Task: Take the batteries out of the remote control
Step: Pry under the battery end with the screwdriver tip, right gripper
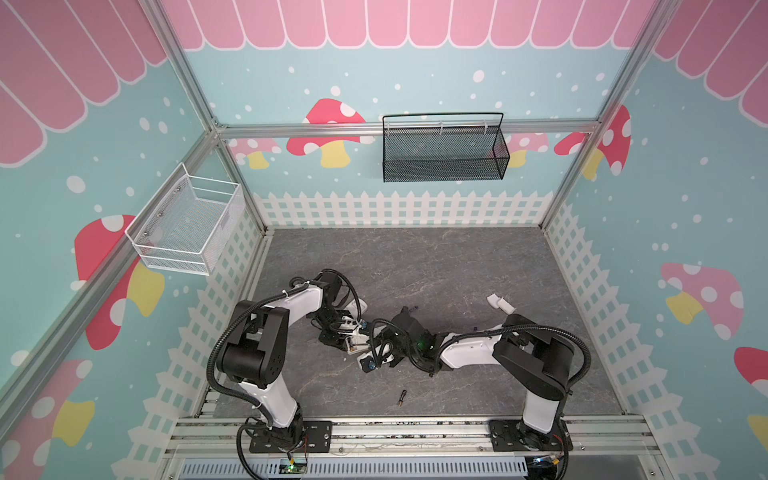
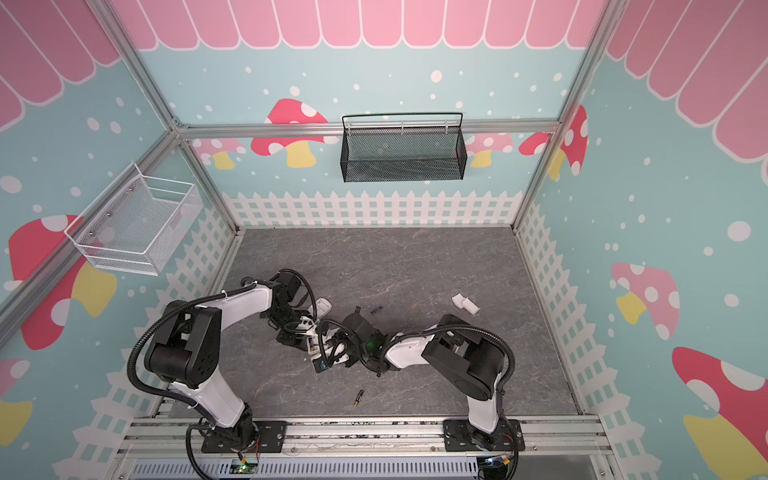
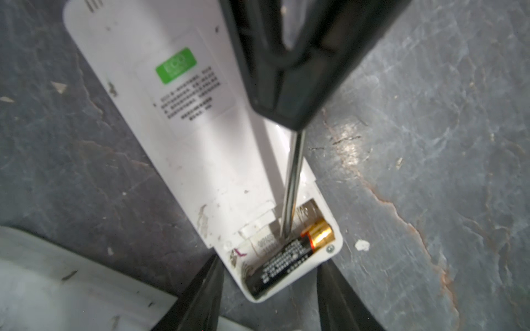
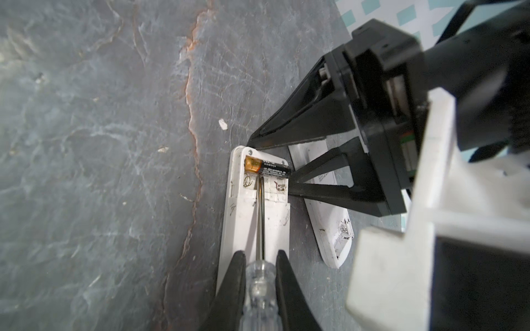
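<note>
The white remote control (image 3: 160,94) lies back up on the table with its battery bay open. One black battery with a gold end (image 3: 289,259) (image 4: 266,169) sits in the bay. My left gripper (image 3: 269,262) is shut on the bay end of the remote, a finger on each side. My right gripper (image 4: 261,253) is shut on a clear-handled screwdriver (image 4: 259,283), whose steel tip rests in the bay beside the battery. Two batteries lie loose on the table in both top views: a black one (image 1: 402,397) (image 2: 358,397) and a dark blue one (image 1: 412,308) (image 2: 376,309).
A second white remote (image 4: 329,226) lies close beside the first, under my left gripper. Two white covers (image 1: 500,303) sit at the right of the table. A white basket (image 1: 187,226) and a black basket (image 1: 444,149) hang on the walls.
</note>
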### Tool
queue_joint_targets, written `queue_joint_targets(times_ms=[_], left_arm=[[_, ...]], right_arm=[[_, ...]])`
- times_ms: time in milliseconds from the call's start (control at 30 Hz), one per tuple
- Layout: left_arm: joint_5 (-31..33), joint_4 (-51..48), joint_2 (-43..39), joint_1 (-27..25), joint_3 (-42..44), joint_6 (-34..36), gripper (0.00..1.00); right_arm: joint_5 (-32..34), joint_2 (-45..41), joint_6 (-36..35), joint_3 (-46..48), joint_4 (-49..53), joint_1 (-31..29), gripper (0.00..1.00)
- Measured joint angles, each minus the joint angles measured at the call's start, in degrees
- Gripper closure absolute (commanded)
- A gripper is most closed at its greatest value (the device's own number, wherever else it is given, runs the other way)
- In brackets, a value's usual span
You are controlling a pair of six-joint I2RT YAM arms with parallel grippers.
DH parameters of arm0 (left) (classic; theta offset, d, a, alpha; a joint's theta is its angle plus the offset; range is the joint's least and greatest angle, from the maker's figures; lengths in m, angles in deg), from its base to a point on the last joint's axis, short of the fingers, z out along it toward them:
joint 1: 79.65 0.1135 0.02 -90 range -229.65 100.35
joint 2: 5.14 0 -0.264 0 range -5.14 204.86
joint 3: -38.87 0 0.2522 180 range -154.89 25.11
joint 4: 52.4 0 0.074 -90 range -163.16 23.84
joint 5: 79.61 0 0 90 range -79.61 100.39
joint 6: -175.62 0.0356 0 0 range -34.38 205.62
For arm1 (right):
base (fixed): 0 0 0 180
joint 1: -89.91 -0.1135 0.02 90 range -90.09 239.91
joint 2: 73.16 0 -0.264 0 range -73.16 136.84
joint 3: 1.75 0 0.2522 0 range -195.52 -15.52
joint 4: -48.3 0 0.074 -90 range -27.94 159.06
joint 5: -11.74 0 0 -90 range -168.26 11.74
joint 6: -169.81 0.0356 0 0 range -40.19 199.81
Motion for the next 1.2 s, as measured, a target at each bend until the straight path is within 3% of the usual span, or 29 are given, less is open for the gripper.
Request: queue_joint_targets(times_ms=[333,633,767,1200], left_arm=[[0.04,0.59,-0.11,-0.07,0.09,-0.22,0.47],[0.02,0.61,-1.88,-0.66,0.57,0.48,0.53],[0.07,0.15,-2.40,-0.81,0.59,0.85,0.58],[0.07,-2.51,-3.61,-1.11,0.61,6.71,0.58]], right_arm=[[-2.73,0.24,6.56,4.17,-7.72,1.44,1.00],[-4.24,0.24,8.61,4.26,-9.79,2.25,1.00],[-4.85,0.28,8.74,4.02,-9.92,2.29,1.00],[-2.54,-3.54,8.13,5.99,-5.25,2.71,1.00]])
